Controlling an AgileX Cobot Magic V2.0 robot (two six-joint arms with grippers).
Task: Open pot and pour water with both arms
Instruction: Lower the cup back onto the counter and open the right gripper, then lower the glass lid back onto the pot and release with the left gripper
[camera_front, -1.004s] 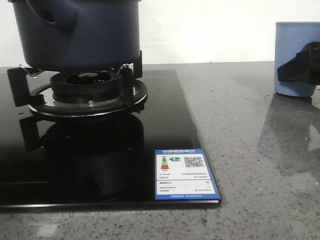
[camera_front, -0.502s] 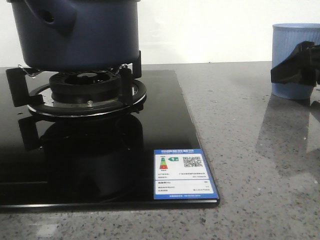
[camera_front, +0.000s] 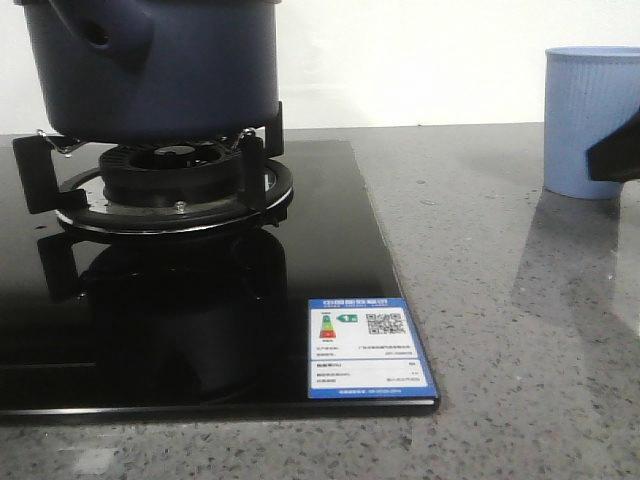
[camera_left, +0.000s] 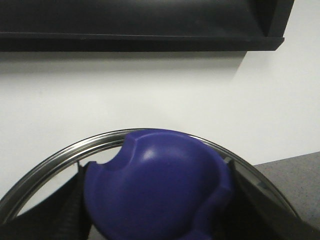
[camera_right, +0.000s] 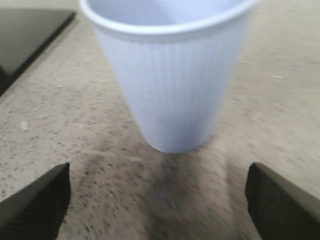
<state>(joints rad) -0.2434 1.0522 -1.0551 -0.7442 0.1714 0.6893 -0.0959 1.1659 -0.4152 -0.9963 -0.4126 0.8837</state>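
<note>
Right hand (camera_front: 618, 152) withdrawn from cup (camera_front: 590, 120), pot (camera_front: 150, 65) on burner (camera_front: 175, 185)

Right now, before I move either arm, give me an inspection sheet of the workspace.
Surface: grey speckled countertop with a black glass hob inset.
Job's things: navy pot sits on the burner grate; blue lid knob with steel lid rim fills the left wrist view; light-blue ribbed cup upright on the counter.
Clutter: energy label on the hob corner.
Grippers: left gripper shut on the lid knob; right gripper open, the cup ahead, untouched.
Cables: nothing seen.
Surroundings: white wall; dark shelf above.
</note>
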